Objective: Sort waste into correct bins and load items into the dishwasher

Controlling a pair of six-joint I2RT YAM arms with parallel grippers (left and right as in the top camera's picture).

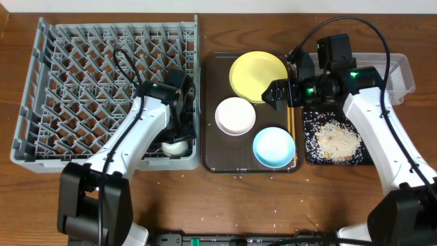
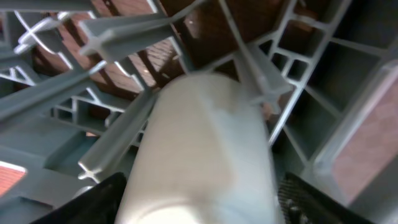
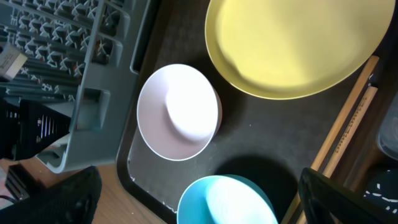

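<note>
My left gripper (image 1: pixel 179 131) (image 2: pixel 202 193) reaches into the front right corner of the grey dish rack (image 1: pixel 75 89) and is opening around a small white cup (image 1: pixel 175 147) (image 2: pixel 205 149) lying among the pegs. My right gripper (image 1: pixel 276 92) (image 3: pixel 199 182) is open and empty, hovering above the brown tray. On that tray sit a yellow plate (image 1: pixel 258 75) (image 3: pixel 298 43), a white bowl (image 1: pixel 235 116) (image 3: pixel 179 112), a light blue dish (image 1: pixel 274 147) (image 3: pixel 227 202) and wooden chopsticks (image 1: pixel 292 126) (image 3: pixel 348 124). Rice-like scraps (image 1: pixel 334 140) lie in the black tray (image 1: pixel 311 157). Wrapper and napkin are out of view.
The dark brown tray (image 1: pixel 212 160) stands between the rack and the black tray. A clear plastic tub (image 1: pixel 403 72) sits at the far right, partly hidden behind my right arm. A few stray rice grains lie on the table near the front edge (image 1: pixel 273 208).
</note>
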